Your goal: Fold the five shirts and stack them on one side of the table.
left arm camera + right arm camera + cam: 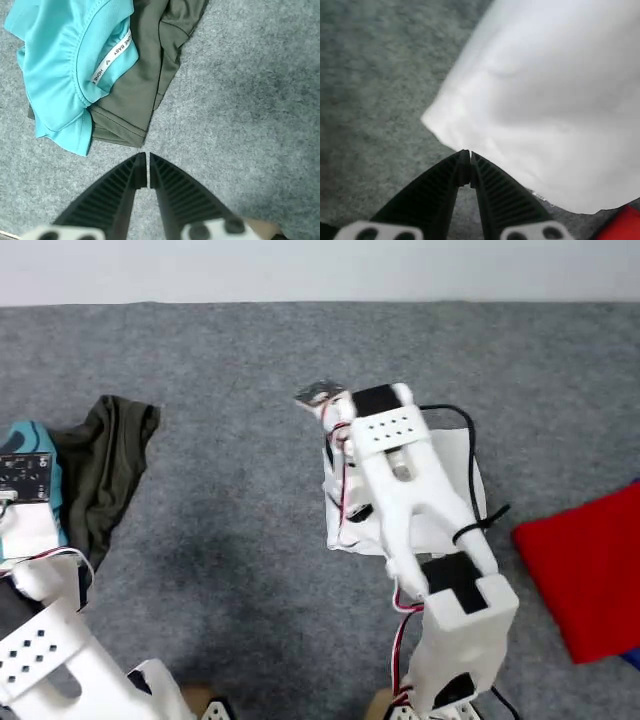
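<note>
A narrow white label (111, 56) with small dark print is sewn inside the neckline of the turquoise shirt (60, 65). The shirt's smooth, slightly shiny knit is gathered into soft ridges along the collar. It is crumpled partly over an olive shirt (105, 465) of matte fabric with stitched hems. In the high view both are bunched at about 9 o'clock on the surface (230, 390), which is covered in grey, felt-like carpet.

The left arm (45, 650) is seen at 7 o'clock. The left tool (148, 159) is clenched, its ribbed black fingers pressed tip to tip with nothing between them. It is held over bare carpet just beside the olive shirt's hem, apart from the cloth.

A white shirt (555, 100) is laid flat just right of centre, towards 3 o'clock. Its cloth is smooth and its outline roughly rectangular, ending in one blunt corner. The right arm (410, 500), made of white plastic with red and black cables, is stretched over this shirt from 6 o'clock. The right tool (470, 155) is likewise clenched, and its tips are met right at the white shirt's edge near that corner. Whether any cloth is pinched between them cannot be made out.

A red shirt (590, 570), folded into a flat, straight-edged slab, is placed at 4 o'clock against the edge of the high view, only a small gap from the white one.
</note>
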`<action>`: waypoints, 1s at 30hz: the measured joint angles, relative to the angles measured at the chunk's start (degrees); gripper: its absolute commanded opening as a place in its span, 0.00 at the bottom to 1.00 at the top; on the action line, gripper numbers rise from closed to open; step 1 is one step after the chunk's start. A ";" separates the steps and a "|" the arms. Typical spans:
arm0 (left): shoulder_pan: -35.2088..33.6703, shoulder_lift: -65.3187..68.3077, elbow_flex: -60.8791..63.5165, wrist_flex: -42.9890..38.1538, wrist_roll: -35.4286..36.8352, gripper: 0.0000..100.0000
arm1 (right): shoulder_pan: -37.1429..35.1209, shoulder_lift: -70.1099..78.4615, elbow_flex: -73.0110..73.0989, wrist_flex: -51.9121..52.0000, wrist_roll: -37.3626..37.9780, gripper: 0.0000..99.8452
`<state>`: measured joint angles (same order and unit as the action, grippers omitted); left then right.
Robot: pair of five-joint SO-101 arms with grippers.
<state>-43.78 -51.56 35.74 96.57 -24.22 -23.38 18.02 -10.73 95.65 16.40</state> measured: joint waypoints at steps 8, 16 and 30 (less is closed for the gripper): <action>0.00 0.00 0.00 -0.88 0.00 0.02 | -3.25 9.14 0.00 -6.42 -2.81 0.01; 0.00 0.00 0.00 -0.88 0.00 0.02 | -3.52 15.65 -0.53 -10.29 -2.81 0.01; 0.00 0.00 0.00 -0.88 0.00 0.02 | 3.60 5.01 -5.71 0.18 -4.84 0.02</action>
<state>-43.78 -51.56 35.74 95.69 -24.22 -19.78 23.03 -16.44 95.82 11.56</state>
